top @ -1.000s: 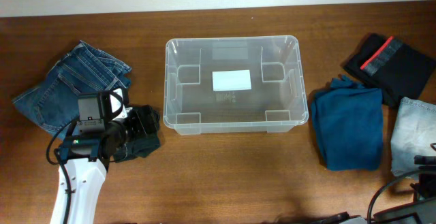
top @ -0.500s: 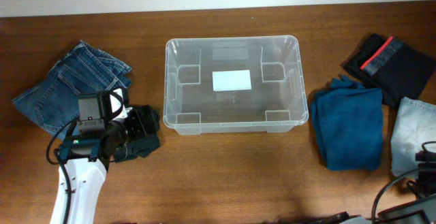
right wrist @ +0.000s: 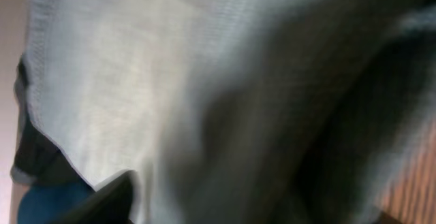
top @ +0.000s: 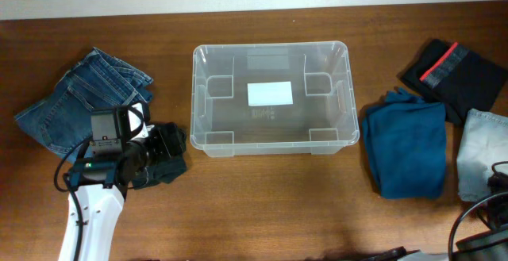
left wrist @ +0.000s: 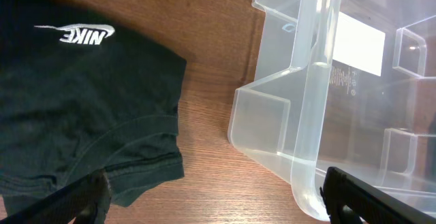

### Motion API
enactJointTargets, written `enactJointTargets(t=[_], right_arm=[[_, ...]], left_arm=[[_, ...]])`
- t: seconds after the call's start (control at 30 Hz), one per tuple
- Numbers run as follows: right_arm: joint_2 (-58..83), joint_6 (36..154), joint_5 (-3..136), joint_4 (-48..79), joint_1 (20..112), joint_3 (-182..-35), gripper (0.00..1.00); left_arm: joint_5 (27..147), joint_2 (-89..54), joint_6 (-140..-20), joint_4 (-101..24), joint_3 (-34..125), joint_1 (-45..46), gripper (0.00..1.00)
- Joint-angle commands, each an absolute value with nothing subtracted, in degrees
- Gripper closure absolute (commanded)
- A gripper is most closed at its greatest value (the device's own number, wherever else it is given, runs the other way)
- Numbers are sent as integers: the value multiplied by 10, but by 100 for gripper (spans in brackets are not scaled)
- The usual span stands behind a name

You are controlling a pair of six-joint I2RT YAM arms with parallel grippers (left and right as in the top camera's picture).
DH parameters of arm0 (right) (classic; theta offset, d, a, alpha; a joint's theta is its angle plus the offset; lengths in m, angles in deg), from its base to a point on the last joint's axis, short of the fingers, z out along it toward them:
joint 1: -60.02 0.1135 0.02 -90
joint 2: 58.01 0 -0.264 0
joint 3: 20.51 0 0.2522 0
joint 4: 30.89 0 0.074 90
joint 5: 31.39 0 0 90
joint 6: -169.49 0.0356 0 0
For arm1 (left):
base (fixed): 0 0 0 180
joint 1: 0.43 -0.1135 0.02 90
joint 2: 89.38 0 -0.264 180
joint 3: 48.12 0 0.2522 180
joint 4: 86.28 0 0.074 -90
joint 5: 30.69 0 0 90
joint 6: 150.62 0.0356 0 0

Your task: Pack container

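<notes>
although the container (top: 270,143) sat at the centre of the table (top: 270,209) with only its white label (top: 269,94) showing through the base, nothing had been packed into it, so the step in hand looked like the first pick-up. clothes lay on both sides: folded blue jeans (top: 75,102) at ten o'clock, a black nike t-shirt (left wrist: 82,108) at eight o'clock just beside the bin's near left corner, a dark teal garment (top: 405,150) at three o'clock, a black garment with a red stripe (top: 464,78) at two o'clock, and a pale grey garment (top: 480,154) at four o'clock against the table's edge. the left gripper (left wrist: 216,202) hung over the hem of the nike shirt with its fingers spread wide and nothing between them; its wrist camera showed the shirt's edge, bare wood and the container's corner all inside that span. the right gripper (right wrist: 231,210) was pressed close over the pale grey fabric, which filled its blurred wrist view, and i could not tell how far its fingers stood apart or whether they had caught any cloth. judging from this, the next move called for the left arm to stay still while the right arm went on working at the pale grey garment.
</notes>
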State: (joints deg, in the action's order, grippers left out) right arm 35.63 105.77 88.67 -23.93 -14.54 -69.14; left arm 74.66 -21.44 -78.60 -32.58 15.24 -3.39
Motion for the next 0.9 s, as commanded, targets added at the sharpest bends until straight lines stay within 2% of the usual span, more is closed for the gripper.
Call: enactJointTargets(t=[0.0, 0.17, 0.2, 0.23, 0.3, 0.37, 0.63, 0.87], right_arm=[[384, 1070, 902, -225, -134, -673, 37], [384, 1065, 901, -220, -134, -673, 42], [384, 1063, 901, -220, -134, -673, 46], [384, 1064, 902, -220, -134, -673, 53], [384, 1063, 910, -220, -134, -673, 78], [383, 1064, 932, -222, -135, -674, 95], [358, 1065, 1033, -212, -135, -703, 96], [250, 1064, 966, -72, -133, -758, 96]], left_arm=[[743, -215, -777, -326, 155, -32, 1], [743, -215, -777, -325, 155, -32, 1], [743, -215, -777, -326, 155, -32, 1], [743, -215, -777, -325, 155, -32, 1], [743, -215, -777, -325, 155, -32, 1], [743, -215, -777, -325, 155, -32, 0], [743, -215, -777, -326, 155, -32, 1], [743, -215, -777, -325, 155, -32, 1]])
